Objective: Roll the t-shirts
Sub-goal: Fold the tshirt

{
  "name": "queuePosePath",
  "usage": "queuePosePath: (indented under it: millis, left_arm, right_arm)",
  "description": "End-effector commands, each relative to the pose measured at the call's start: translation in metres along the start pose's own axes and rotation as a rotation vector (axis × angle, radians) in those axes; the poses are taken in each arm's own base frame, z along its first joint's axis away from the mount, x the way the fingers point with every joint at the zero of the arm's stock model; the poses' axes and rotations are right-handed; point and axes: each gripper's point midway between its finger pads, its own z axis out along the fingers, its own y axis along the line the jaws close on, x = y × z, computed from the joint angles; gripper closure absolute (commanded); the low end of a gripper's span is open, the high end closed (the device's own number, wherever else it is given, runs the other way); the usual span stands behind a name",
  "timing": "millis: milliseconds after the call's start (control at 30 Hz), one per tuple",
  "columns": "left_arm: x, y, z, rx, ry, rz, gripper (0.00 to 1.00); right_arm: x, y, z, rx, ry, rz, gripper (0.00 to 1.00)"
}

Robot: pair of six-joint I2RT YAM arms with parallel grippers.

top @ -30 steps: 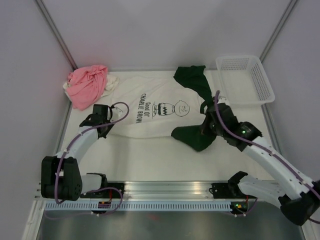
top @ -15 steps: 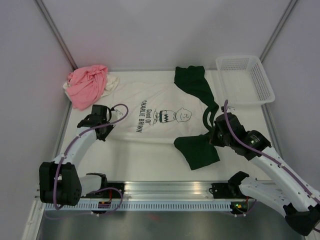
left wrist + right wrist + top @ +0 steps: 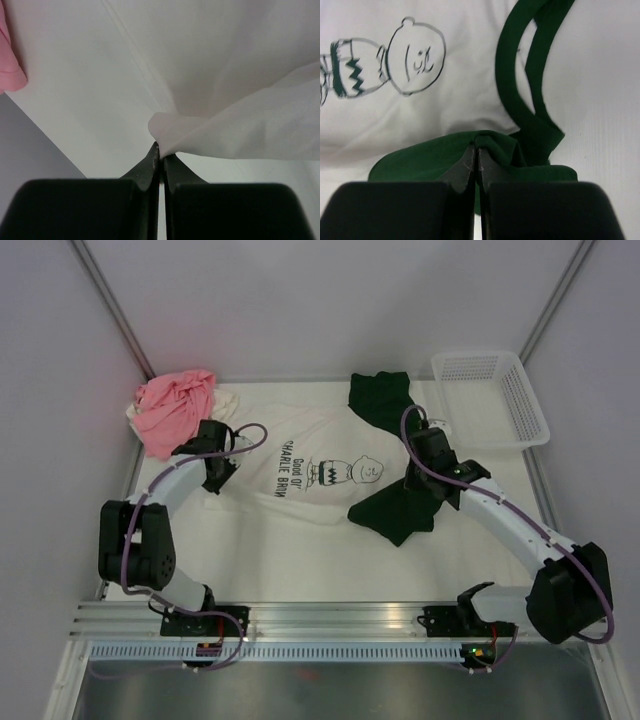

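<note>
Fingers of the left arm (image 3: 159, 152) are pinching the cream tee (image 3: 320, 465), and fingers of the right arm (image 3: 476, 152) are pinching its green sleeve (image 3: 400, 512). Both arms are moving up the frame from where they were, dragging cloth along. It looks like they are folding the near side of the tee over, not rolling it yet.

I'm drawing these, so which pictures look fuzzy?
Left wrist view: the left end effector is fuzzy up close, the cream t-shirt pale and washed out. Right wrist view: the cartoon and green sleeve look sharp. Top view: even light, faint shadows.
</note>
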Motion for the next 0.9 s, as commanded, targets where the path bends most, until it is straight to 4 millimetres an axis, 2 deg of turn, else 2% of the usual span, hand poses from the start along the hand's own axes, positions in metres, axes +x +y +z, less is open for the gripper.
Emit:
queuePosePath:
  millis: [0, 100, 300, 433, 867]
  left_arm:
    - [-0.019, 0.026, 0.005, -0.09, -0.008, -0.015, 0.98]
    - [-0.027, 0.03, 0.011, -0.095, -0.008, -0.042, 0.98]
    - [-0.035, 0.038, 0.023, -0.117, 0.006, -0.062, 0.98]
    - [-0.035, 0.041, 0.029, -0.123, 0.018, -0.061, 0.98]
    - [-0.037, 0.048, 0.04, -0.146, 0.052, -0.069, 0.98]
  right_arm:
    - [-0.057, 0.004, 0.017, -0.056, -0.152, 0.029, 1.0]
    - [-0.062, 0.017, 0.046, -0.073, -0.112, 0.009, 1.0]
    - [-0.083, 0.024, 0.079, -0.061, -0.112, 0.02, 1.0]
    - [-0.095, 0.023, 0.091, -0.036, -0.125, 0.006, 1.0]
    - [-0.109, 0.018, 0.123, 0.047, -0.113, -0.061, 1.0]
